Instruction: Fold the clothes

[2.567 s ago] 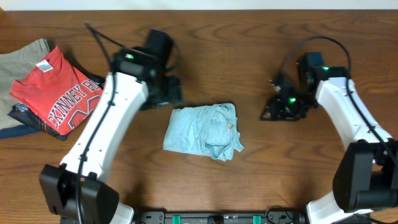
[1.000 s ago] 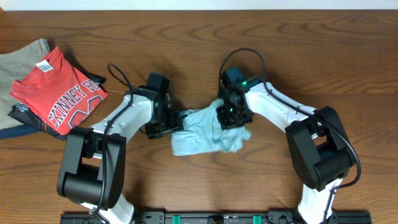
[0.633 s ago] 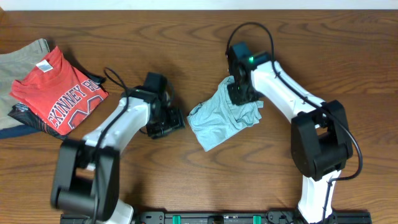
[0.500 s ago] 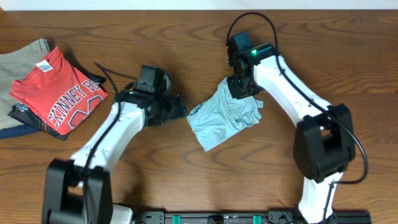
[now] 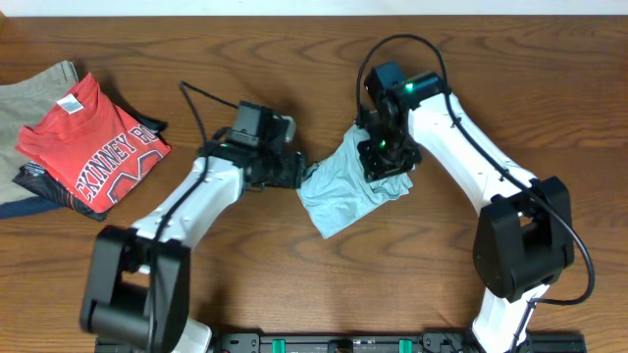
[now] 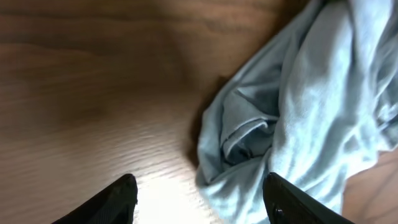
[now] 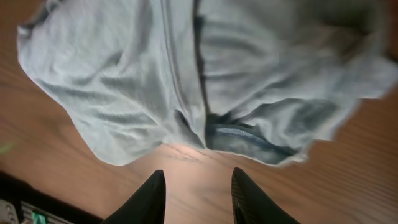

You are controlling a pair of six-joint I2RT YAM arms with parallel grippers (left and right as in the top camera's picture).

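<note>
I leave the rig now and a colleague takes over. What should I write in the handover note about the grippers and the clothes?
Left gripper: open, empty, at the left edge of the light blue garment.
Right gripper: open, empty, over the garment's right part.
The garment lies crumpled mid-table, not folded.
Done: the red T-shirt lies folded on top of other clothes at the far left.
Left: spread the light blue garment flat and fold it.

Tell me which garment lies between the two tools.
The crumpled light-blue shirt, in the middle of the table. The red printed shirt lies folded at the far left instead.
</note>
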